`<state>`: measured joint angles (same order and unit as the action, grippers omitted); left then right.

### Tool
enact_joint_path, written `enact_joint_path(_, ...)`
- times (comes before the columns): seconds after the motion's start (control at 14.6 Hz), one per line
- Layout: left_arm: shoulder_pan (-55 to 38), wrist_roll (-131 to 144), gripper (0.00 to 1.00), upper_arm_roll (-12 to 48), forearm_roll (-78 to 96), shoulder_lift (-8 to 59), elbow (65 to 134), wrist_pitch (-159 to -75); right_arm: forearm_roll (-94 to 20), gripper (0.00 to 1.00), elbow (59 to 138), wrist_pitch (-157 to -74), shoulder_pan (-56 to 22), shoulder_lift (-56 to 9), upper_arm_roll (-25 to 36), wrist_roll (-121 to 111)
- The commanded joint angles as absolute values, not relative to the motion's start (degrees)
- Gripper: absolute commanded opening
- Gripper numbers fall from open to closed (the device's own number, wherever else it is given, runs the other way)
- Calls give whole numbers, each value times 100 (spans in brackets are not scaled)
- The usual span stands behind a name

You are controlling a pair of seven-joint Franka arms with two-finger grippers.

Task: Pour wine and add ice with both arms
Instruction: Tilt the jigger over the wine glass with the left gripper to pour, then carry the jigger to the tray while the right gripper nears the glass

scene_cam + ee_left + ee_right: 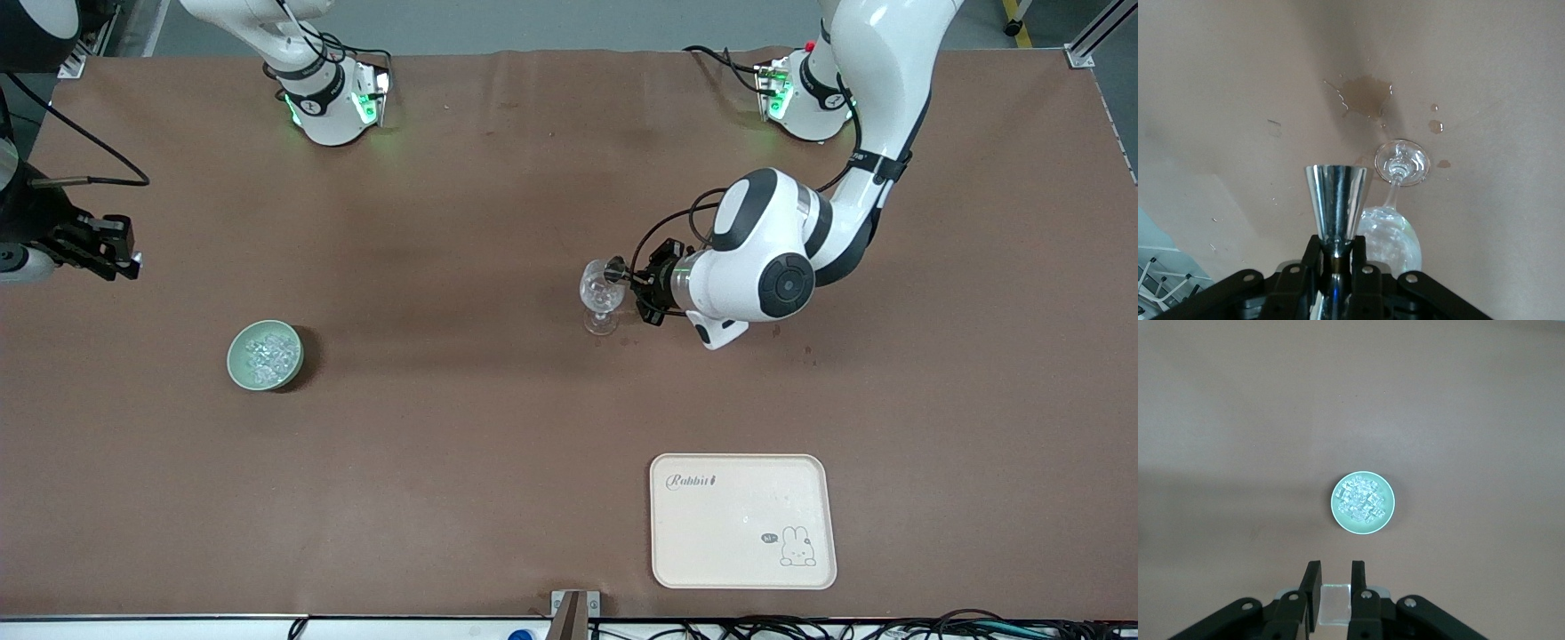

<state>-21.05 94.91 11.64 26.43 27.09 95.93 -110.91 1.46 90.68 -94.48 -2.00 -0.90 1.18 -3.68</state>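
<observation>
My left gripper (pixel 633 280) is shut on the waist of a steel jigger (pixel 613 268), held on its side with its mouth at the rim of the clear stemmed glass (pixel 601 298). In the left wrist view the gripper (pixel 1337 248) holds the jigger (pixel 1336 200) beside the glass (pixel 1395 240). My right gripper (pixel 124 258) hangs high over the right arm's end of the table. In the right wrist view it (pixel 1335 568) is shut on a clear ice cube (pixel 1335 603) above the pale green bowl (pixel 1335 509) of ice (pixel 1362 500). The bowl (pixel 233 360) stands on the table with ice (pixel 269 353) in it.
A cream tray (pixel 742 520) with a rabbit print lies near the front edge, toward the left arm's end. Wet brown stains (pixel 1365 93) mark the brown table cover by the foot of the glass (pixel 1403 162).
</observation>
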Motion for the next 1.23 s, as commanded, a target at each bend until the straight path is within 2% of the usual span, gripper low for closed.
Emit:
enact_joint_path(0.0,-2162,9729,1,1134,2383,2531,9694,-11145,88,3,9105,-9439,-211,-26,114,-352)
enact_joint_path(0.55,-1952,9476,1,1195,2801,2557,9353,-11083,88,3,9105,-9431,-220,-18,114,-343)
enact_joint_path(0.89,-1232,8361,1,1195,4093,2592,9194,-11074,88,3,9097,-9431,-220,-18,114,-343)
enact_joint_path(1.16,-546,7455,1,1187,5008,3075,8606,-11074,79,3,9088,-9483,-351,-26,97,-55)
